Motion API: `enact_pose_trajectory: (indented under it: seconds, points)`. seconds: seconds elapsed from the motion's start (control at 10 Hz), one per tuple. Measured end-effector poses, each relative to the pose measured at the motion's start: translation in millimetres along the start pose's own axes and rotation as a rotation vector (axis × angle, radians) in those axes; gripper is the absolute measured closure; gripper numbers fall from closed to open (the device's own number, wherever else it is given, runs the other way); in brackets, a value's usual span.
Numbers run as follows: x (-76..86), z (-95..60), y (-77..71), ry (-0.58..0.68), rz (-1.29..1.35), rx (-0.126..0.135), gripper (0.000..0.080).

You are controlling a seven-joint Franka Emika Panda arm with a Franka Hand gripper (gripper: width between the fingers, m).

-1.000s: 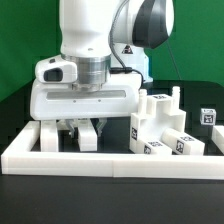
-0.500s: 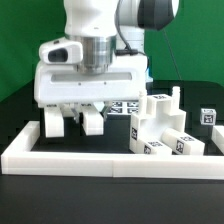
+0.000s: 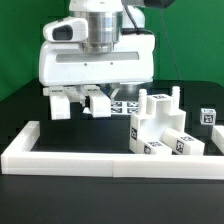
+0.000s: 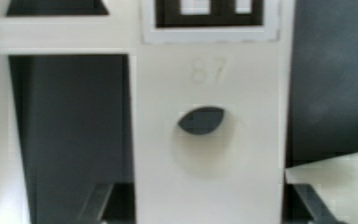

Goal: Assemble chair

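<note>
White blocky chair pieces (image 3: 158,128) clustered at exterior view's right, tags showing, another tagged panel (image 4: 208,165) with one dark hole

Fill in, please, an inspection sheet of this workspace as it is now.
Surface: black table, white border wall along the front.
Job's things: held chair part clear of the table; stacked chair parts at the exterior view's right, small tagged block beside them.
Clutter: nothing seen.
Grippers: gripper shut on the held chair part.
Cables: thin dark line behind the arm, likely a cable.
Surroundings: green backdrop.
</note>
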State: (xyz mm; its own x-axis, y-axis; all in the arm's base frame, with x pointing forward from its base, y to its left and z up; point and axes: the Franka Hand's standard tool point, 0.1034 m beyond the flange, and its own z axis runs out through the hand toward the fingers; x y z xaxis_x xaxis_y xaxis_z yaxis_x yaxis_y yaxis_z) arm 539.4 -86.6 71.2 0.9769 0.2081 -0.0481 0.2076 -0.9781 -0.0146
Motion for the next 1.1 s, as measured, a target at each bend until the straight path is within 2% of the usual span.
enact_pose_trajectory:
  seconds: [0.2, 0.4, 0.7, 0.8, 1.1]
  points:
    - [0.4, -0.7, -0.4, 0.0, -0.001, 0.0, 0.0511]
    - [8.4, -22.6, -6.6, -0.006, -0.033, 0.01, 0.0511]
    - [32.7, -55.3, -18.1, -0.006, -0.035, 0.021, 0.0511]
    - [38.1, -56.9, -23.1, -0.005, -0.02, 0.011, 0.0511]
    - [37.3, -55.4, -23.8, -0.01, -0.031, 0.009, 0.0511]
